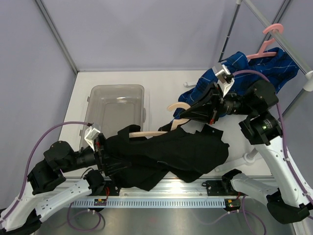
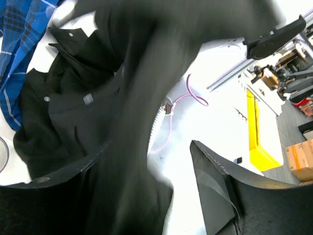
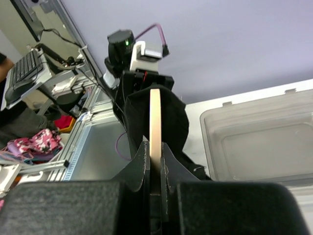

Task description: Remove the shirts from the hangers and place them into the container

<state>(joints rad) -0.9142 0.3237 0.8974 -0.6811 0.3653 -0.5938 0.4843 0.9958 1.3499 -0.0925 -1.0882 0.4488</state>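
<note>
Whole job: by my judgement barely started, since neither shirt is in the container and both hangers look to be still in cloth.
Table (image 1: 161,83): white, with the container at the back left and the black shirt held above the front.
Black shirt (image 1: 181,152): hanging in the air from the beige hanger, between the two arms and just in front of the container. One end is bunched over the far tip of the beige hanger, so it does not look fully off.
Container (image 1: 117,88): a clear grey bin, and I see nothing inside it.
Blue shirt (image 1: 283,66): checked, hanging at the back right on the pink hanger, apparently untouched.
Right claw (image 3: 155,156): closed tight on the beige hanger, gripping its hook edge-on.
Left claw (image 2: 149,152): jaws stand wide, low among the black cloth at the front left. Blurred black cloth hangs across the gap, not pinched as far as I can see.
Beige hanger (image 1: 146,133): runs across the top edge of the black shirt, hook pointing toward the back.
Pink hanger (image 1: 269,44): hooked on the rack pole (image 1: 274,29), carrying the blue shirt.
Still to do: free the black shirt and bin it, then do the same with the blue one.
</note>
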